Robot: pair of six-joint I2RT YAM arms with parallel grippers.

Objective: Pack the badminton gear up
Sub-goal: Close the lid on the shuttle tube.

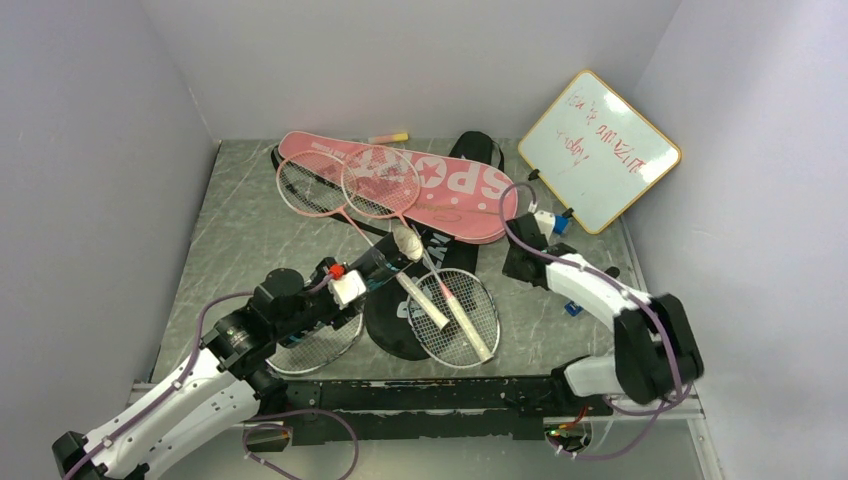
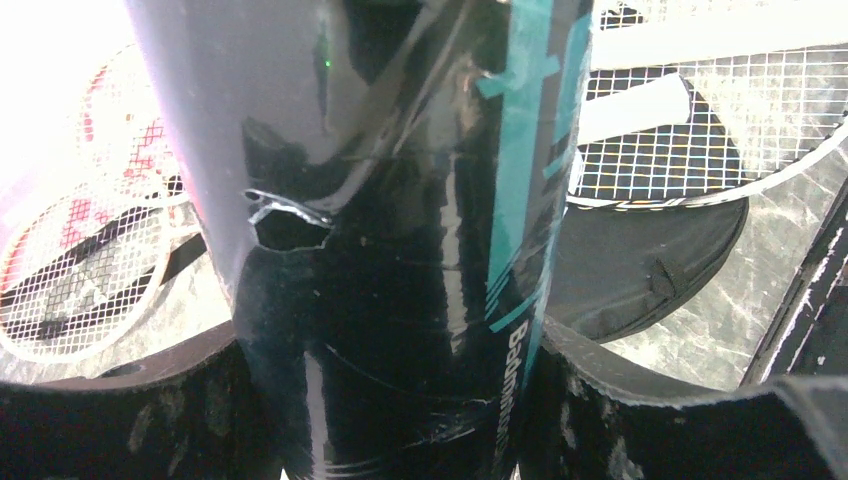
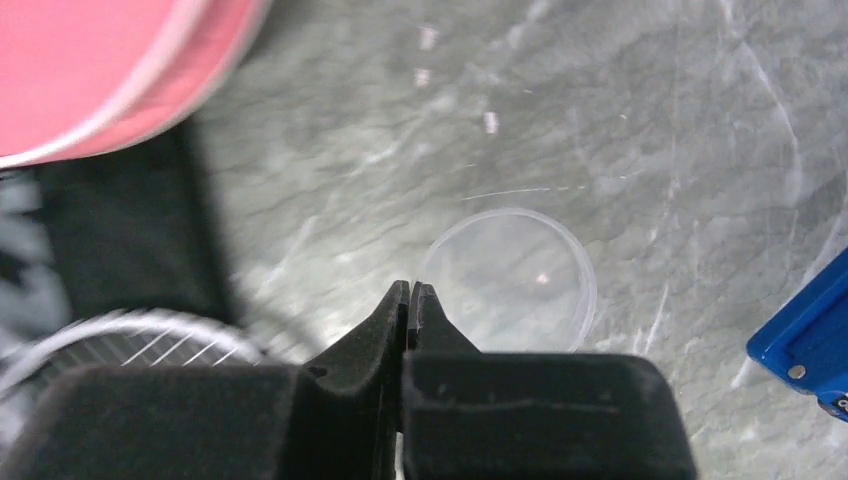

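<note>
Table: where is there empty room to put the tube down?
Bare table along the left edge, beside the pink rackets. A smaller patch between the white racket and right arm. The middle is crowded.

pink cover [image 1: 470,195] — "SPO…" | dark tube [image 2: 400,250] — "Badmin…" | whiteboard [image 1: 600,150]: unreadable

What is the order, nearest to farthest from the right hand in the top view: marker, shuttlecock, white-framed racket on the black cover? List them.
From the right hand, by the top view:
1. white-framed racket, on the black cover, just to the hand's left and toward the arm bases.
2. shuttlecock, farther left, at the mouth of the dark tube.
3. marker, far back left, behind the pink cover.
</note>
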